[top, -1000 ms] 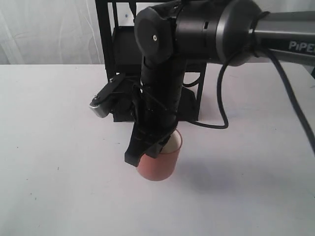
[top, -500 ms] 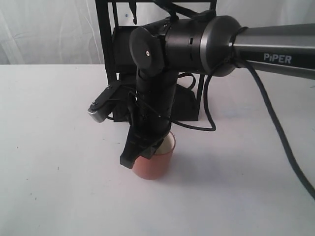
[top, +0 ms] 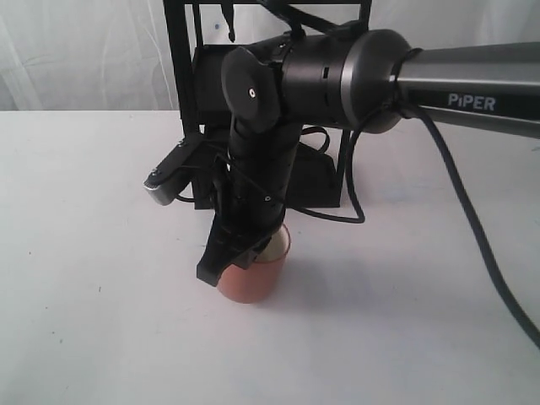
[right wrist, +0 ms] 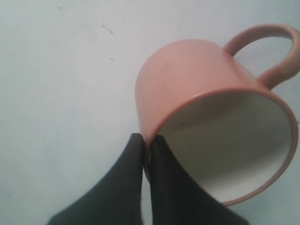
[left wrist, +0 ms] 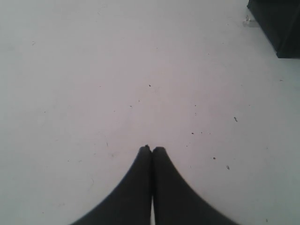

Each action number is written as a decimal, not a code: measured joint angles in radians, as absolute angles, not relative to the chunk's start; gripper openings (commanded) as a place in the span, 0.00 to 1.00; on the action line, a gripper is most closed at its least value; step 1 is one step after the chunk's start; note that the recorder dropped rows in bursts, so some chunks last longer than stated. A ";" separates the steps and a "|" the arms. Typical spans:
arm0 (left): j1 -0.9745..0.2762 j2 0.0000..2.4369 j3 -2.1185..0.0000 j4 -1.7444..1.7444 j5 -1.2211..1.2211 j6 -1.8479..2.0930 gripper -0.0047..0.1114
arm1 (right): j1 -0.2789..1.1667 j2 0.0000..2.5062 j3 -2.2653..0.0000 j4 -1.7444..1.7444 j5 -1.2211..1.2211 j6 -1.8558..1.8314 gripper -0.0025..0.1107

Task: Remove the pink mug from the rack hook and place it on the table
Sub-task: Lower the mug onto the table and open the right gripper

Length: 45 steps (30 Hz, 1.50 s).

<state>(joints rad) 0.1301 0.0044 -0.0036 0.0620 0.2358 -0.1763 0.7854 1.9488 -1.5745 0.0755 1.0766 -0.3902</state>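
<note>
The pink mug point(top: 253, 277) point(right wrist: 201, 89) stands low over the white table point(top: 93, 321) in front of the black rack point(top: 187, 93). My right gripper point(top: 232, 253) point(right wrist: 146, 139) is shut on its rim, one finger outside the wall and one inside the cream interior. The loop handle point(right wrist: 269, 49) points away from the fingers. Whether the mug's base touches the table cannot be told. A dark rack hook point(top: 229, 32) hangs bare near the top of the frame. My left gripper point(left wrist: 151, 149) is shut and empty above bare tabletop; it does not show in the exterior view.
The right arm's large black joint point(top: 312, 76) and its cable point(top: 354, 190) cover much of the rack's lower shelves. A grey-tipped black part point(top: 164, 181) juts out left of the rack. A dark rack corner point(left wrist: 276, 26) shows in the left wrist view.
The right arm has carried the mug leftward. The left wrist has no earlier frame.
</note>
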 measured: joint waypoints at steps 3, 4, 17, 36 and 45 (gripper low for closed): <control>0.130 0.004 -0.004 0.062 0.236 -0.176 0.04 | 0.785 1.951 -1.575 0.075 1.082 -0.390 0.02; 0.130 0.004 -0.004 0.062 0.236 -0.176 0.04 | 0.785 1.951 -1.575 0.075 1.082 -0.390 0.02; 0.130 0.004 -0.004 0.062 0.236 -0.176 0.04 | 0.785 1.973 -1.577 0.082 1.086 -0.390 0.16; 0.130 0.004 -0.004 0.062 0.236 -0.176 0.04 | 0.785 1.979 -1.582 0.082 0.991 -0.390 0.30; 0.130 0.004 -0.004 0.062 0.236 -0.176 0.04 | 0.785 1.801 -1.582 0.080 1.034 -0.324 0.30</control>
